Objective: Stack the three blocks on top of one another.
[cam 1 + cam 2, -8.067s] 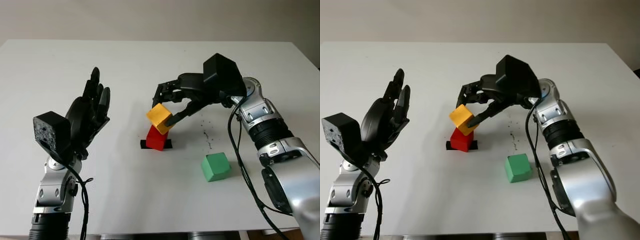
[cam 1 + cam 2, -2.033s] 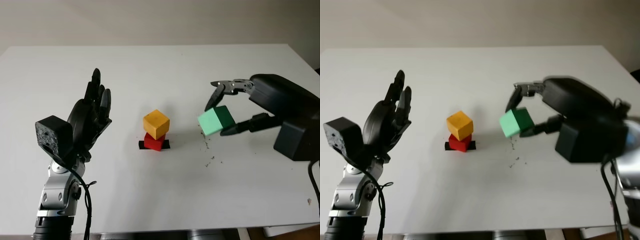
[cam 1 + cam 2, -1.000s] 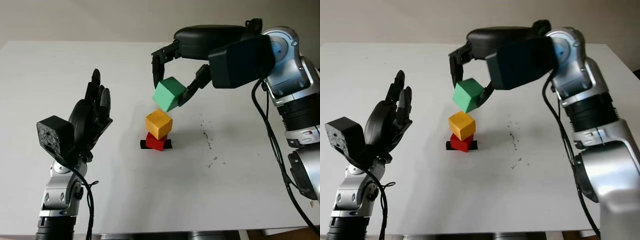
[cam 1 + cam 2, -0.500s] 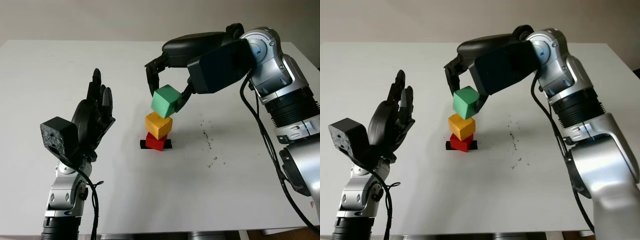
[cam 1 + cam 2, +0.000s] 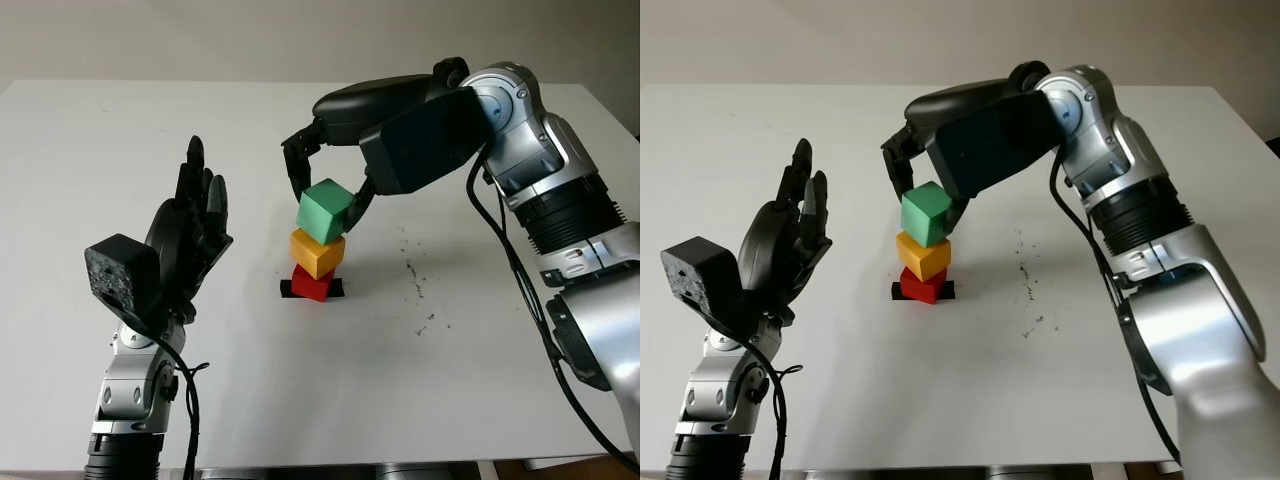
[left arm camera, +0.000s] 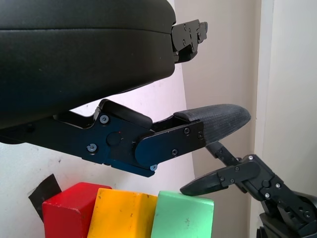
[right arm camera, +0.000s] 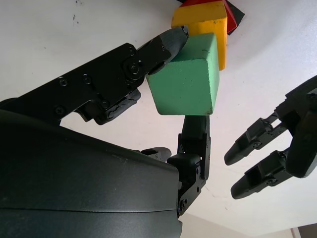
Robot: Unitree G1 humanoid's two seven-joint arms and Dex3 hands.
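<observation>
A red block (image 5: 312, 284) sits on a black patch (image 5: 288, 289) near the table's middle, with a yellow block (image 5: 318, 251) on top of it. The green block (image 5: 324, 211) sits tilted on the yellow one, forming a stack of three. My right hand (image 5: 326, 203) reaches in from the right and is shut on the green block, one finger (image 7: 167, 42) on one side and the thumb (image 7: 195, 130) on the other. My left hand (image 5: 190, 232) is raised to the left of the stack, open and apart from it. The left wrist view shows the stack (image 6: 124, 215) side-on.
The white table (image 5: 300, 380) carries a scatter of small dark specks (image 5: 415, 283) just right of the stack. Its far edge meets a pale wall, and its right corner lies clear of my right arm (image 5: 560, 200).
My right hand has carried the green block leftward and lowered it onto the yellow block. The left hand has stayed raised at the left.
</observation>
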